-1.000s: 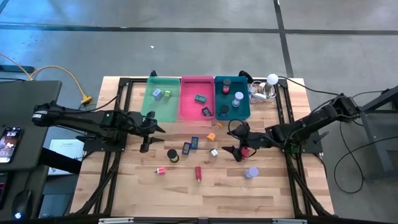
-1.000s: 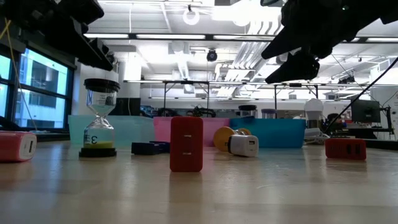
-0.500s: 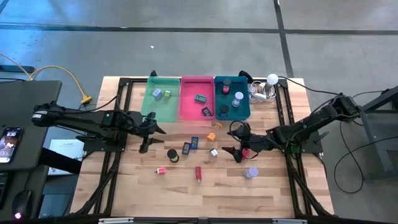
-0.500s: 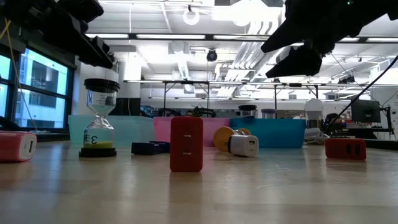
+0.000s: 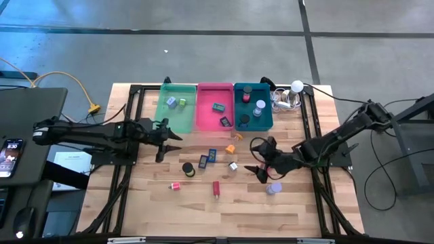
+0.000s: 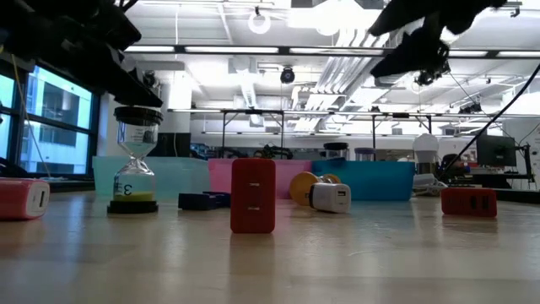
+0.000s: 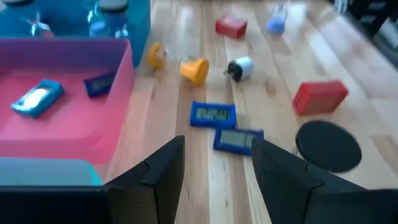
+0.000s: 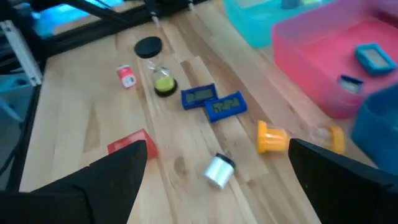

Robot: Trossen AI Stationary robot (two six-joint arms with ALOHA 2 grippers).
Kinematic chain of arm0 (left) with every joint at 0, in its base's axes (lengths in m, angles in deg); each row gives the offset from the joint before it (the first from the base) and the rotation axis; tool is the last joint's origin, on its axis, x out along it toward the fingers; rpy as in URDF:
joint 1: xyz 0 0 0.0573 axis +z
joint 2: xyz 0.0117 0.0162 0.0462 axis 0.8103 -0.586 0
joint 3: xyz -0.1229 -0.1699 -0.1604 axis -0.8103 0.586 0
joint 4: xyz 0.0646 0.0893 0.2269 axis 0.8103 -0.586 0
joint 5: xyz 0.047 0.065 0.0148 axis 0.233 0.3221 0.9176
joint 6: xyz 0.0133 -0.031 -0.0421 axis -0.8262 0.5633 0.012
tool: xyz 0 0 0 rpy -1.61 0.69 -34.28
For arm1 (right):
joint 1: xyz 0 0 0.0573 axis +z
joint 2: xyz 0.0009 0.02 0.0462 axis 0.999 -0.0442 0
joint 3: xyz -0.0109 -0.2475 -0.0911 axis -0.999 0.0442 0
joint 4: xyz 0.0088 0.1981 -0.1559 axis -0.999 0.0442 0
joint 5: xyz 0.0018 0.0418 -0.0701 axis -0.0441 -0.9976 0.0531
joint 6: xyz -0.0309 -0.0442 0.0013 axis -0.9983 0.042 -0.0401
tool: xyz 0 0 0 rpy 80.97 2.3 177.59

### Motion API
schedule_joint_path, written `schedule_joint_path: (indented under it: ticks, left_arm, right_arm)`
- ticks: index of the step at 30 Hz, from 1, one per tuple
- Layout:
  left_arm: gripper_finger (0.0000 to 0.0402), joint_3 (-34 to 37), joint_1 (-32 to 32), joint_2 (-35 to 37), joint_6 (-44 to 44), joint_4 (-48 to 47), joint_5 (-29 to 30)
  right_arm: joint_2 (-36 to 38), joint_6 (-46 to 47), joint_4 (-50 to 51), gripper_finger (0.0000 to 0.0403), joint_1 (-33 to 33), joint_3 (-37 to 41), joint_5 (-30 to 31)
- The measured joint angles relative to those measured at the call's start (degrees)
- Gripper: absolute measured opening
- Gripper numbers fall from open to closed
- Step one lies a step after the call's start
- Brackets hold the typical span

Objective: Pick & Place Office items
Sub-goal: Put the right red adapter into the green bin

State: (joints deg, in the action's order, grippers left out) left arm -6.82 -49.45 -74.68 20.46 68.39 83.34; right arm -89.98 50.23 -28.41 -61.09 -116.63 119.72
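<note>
Over the wooden counter (image 5: 298, 203) both dark arms reached nearly flat toward the middle. The left claw (image 5: 161, 141) hovered at the near edge of the green tray (image 5: 163, 116), its fingers partly spread with nothing between them. The right claw (image 5: 258, 157) hung well above the boards with its fingers spread wide and nothing in them, beside a lavender cylinder (image 5: 273, 188); a red block (image 7: 231, 26) sat close by. Between the two claws lay the loose office items: two blue digital timers (image 5: 207, 158) side by side, an orange piece (image 5: 230, 148), a small white plug (image 5: 233, 166), a black-capped sand timer (image 5: 188, 169), a red block (image 5: 216, 188) and a little red-and-white piece (image 5: 175, 186). Along the far side, the green tray held two small objects, the pink tray (image 5: 202, 116) held two blue ones, and the teal tray (image 5: 268, 120) held several dark and lavender cylinders.
</note>
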Motion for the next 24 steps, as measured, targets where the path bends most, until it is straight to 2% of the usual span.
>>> schedule_joint_path:
  ticks: [3, 6, 10, 13, 16, 20, 24]
  left_arm:
    - [0.0177, 1.5, 1.4, 1.3, -0.1, 2.5, -2.0]
    - [0.0177, 2.1, 2.0, 1.5, -0.7, 2.3, -2.7]
    - [0.0177, 2.2, 1.9, 0.7, -2.2, 2.5, -3.2]
    - [0.0177, 2.2, 1.9, 0.4, -3.9, 2.5, -3.2]
    - [0.0177, 2.2, 1.9, 0.4, -5.0, 2.3, -3.3]
    - [0.0177, 2.2, 1.9, 0.4, -5.6, 2.3, -3.3]
    - [0.0177, 2.2, 1.9, 0.4, -5.9, 2.0, -3.3]
  right_arm:
    - [0.0, 10.0, 11.0, 0.0381, 0.3, -4.8, 0.7]
    - [0.0, 24.6, 21.7, 0.0381, 0.2, -7.9, -0.8]
    - [0.0, 38.4, 30.8, 0.0381, 0.2, -8.4, -8.7]
    - [0.0, 49.5, 35.0, 0.0381, 0.3, -7.6, -15.5]
    - [-1.2, 58.0, 37.5, 0.0381, 0.3, -7.5, -18.1]
    - [-2.9, 63.5, 37.7, 0.0381, -0.4, -7.5, -18.6]
    - [-6.4, 68.0, 36.8, 0.0381, -1.5, -7.5, -22.1]
